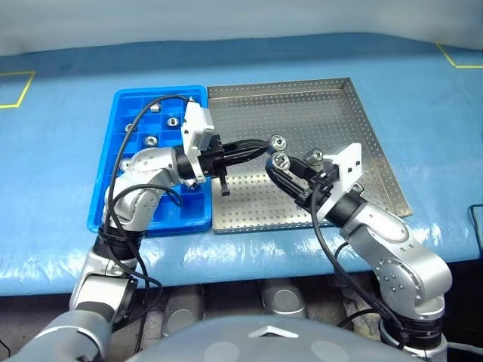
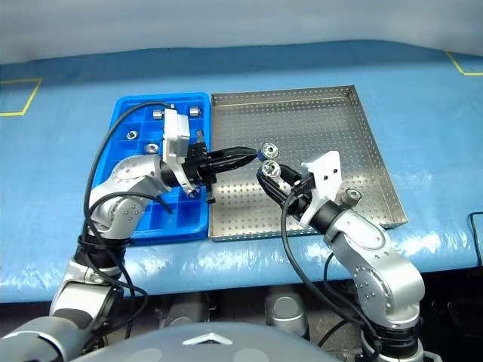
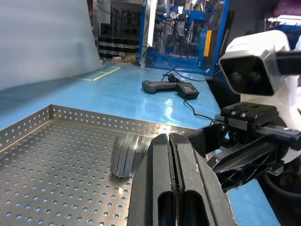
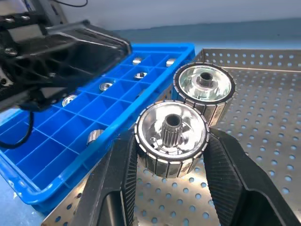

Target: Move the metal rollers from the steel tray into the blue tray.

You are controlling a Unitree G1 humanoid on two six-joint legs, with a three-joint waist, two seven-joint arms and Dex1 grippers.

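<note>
Right gripper: clamped on one roller, held above the steel tray. Left gripper: fingers together, empty. Second roller is nearby in the air, at the left fingertips. Blue tray: several rollers in compartments.

Shiny ribbed metal rollers, a matt perforated steel tray, a glossy blue plastic tray.
</note>
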